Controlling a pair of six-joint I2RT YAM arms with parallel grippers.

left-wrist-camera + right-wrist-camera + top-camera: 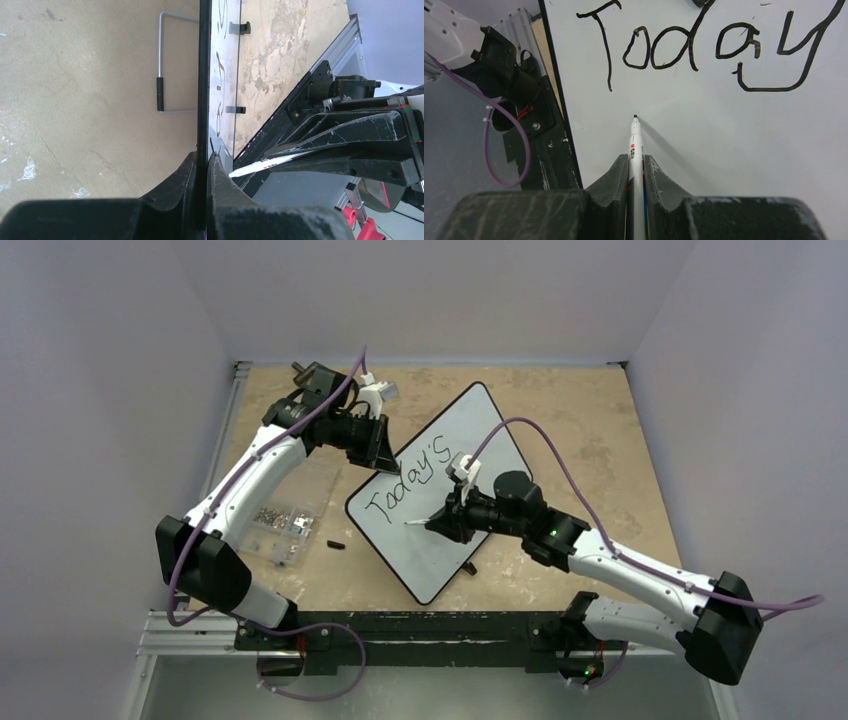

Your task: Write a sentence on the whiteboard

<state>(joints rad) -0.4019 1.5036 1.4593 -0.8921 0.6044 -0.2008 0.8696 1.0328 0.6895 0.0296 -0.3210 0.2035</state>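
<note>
The whiteboard (425,560) sits between the two arms. The left gripper (202,157) is clenched on the board's black rim, beside the sentence (704,47). The right gripper (636,162) grasps a marker (635,142) over the board, tip just below "Today". Whether the tip touches the board cannot be told.

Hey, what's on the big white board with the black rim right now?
Black handwritten lettering reading "Today's", and near it the tip of a white marker pen held by the right gripper. That arm hides part of the board.
</note>
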